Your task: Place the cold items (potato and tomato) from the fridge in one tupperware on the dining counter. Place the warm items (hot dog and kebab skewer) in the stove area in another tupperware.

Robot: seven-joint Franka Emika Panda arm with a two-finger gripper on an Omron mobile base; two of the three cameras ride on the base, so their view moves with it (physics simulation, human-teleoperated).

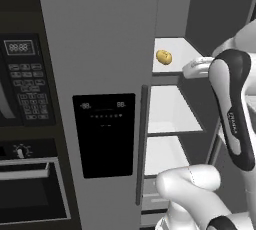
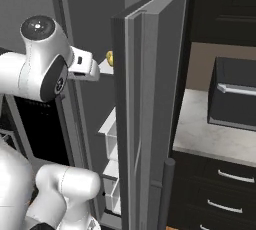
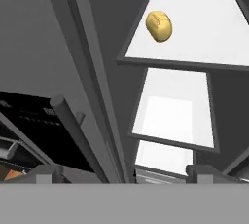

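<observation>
Upper fridge shelf [image 1: 182, 54] (white, lit) is seen ahead of the open-jawed gripper [image 3: 124, 172]. One potato [image 1: 164, 57] is seated directly on it, toward the shelf's left front. Two lower shelves [image 1: 170, 111] are stacked beneath, below the gripper's line.

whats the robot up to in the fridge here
The fridge's right door stands open and the arm is reaching in at the level of the top shelf. A potato lies on that shelf, untouched. The gripper is open and empty, its fingertips apart from the potato and pointed toward the shelves. So this looks like the approach to pick up the potato; nothing has been grasped yet. The shelves below look bare.
</observation>
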